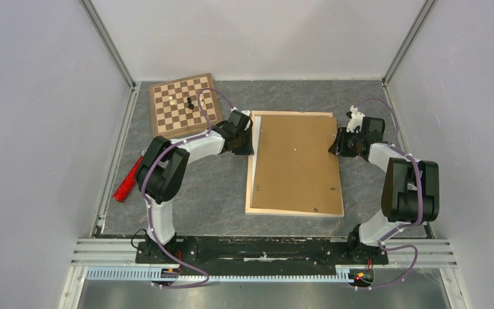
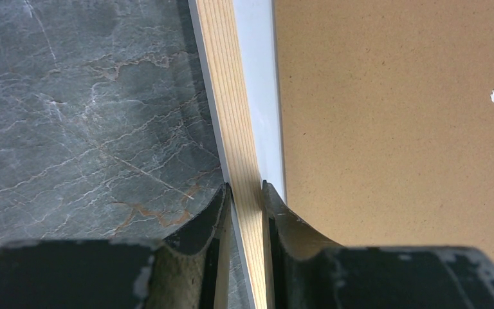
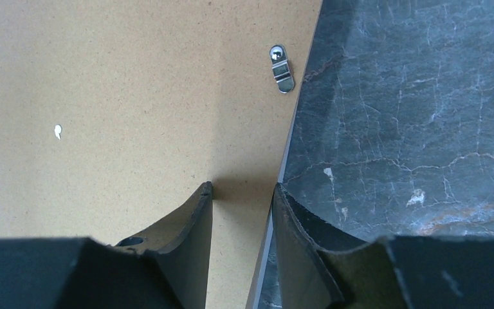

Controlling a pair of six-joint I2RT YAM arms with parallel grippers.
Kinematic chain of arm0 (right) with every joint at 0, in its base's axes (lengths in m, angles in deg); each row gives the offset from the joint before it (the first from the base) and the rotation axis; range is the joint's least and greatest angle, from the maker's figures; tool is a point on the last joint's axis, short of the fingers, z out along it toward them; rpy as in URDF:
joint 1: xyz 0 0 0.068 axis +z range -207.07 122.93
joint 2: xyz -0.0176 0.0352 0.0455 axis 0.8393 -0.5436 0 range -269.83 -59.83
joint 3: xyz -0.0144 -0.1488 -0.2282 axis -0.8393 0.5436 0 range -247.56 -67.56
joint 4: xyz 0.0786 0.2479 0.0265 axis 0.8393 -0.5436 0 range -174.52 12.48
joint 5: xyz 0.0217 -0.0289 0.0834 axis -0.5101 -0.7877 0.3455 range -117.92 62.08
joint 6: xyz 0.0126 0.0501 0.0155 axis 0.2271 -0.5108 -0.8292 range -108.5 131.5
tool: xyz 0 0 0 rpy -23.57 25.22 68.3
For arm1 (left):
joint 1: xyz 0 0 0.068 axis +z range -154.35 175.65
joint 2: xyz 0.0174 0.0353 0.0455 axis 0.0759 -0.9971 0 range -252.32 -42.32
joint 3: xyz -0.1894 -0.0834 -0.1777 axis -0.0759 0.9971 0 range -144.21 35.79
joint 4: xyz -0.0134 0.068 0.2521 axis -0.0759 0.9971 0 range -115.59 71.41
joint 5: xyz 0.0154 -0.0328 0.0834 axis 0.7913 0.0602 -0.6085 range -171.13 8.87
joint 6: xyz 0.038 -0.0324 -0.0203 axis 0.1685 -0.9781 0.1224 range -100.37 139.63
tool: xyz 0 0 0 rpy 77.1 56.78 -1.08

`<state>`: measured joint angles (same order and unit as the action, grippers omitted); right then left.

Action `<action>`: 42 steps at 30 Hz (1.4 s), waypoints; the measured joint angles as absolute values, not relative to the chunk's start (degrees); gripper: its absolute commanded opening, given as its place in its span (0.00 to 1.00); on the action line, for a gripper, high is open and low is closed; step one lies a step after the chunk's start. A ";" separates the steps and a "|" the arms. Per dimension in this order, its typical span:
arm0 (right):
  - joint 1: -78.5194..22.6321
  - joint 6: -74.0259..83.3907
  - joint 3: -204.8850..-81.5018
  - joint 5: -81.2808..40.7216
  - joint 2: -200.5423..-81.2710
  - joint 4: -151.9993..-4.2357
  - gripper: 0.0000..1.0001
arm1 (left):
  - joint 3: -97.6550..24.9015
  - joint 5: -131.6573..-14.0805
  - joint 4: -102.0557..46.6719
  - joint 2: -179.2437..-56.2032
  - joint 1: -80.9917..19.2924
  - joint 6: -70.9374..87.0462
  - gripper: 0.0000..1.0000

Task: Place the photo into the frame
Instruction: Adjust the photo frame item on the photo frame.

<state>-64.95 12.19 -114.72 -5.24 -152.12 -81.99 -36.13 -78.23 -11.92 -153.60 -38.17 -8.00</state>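
Left hand (image 2: 246, 187) pinches frame (image 2: 231, 96); right hand (image 3: 242, 187) straddles board (image 3: 135, 96) edge.

Left arm (image 1: 165, 172) and right arm (image 1: 411, 188) share one build: bulky black joint housings joined by white links, a purple cable (image 1: 157, 153) looped along each, black bases (image 1: 161, 248) on a black rail (image 1: 264, 248). The left gripper (image 2: 245, 187) has black, curved, thin-tipped fingers (image 2: 199, 222), their paint chipped grey near the body.

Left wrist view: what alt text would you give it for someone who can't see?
The left gripper pinches the light wooden bar of the frame. A brown board lies to its right, grey marbled table to its left.
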 measured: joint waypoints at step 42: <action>-61.78 13.23 -113.82 -6.58 -151.11 -77.25 0.39 | -36.81 -77.62 -11.55 -154.13 -38.17 -7.98 0.16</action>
<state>-61.78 13.23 -113.82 -6.58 -151.11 -77.25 -36.81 -77.62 -11.55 -154.13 -38.17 -7.98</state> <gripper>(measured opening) 0.381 0.258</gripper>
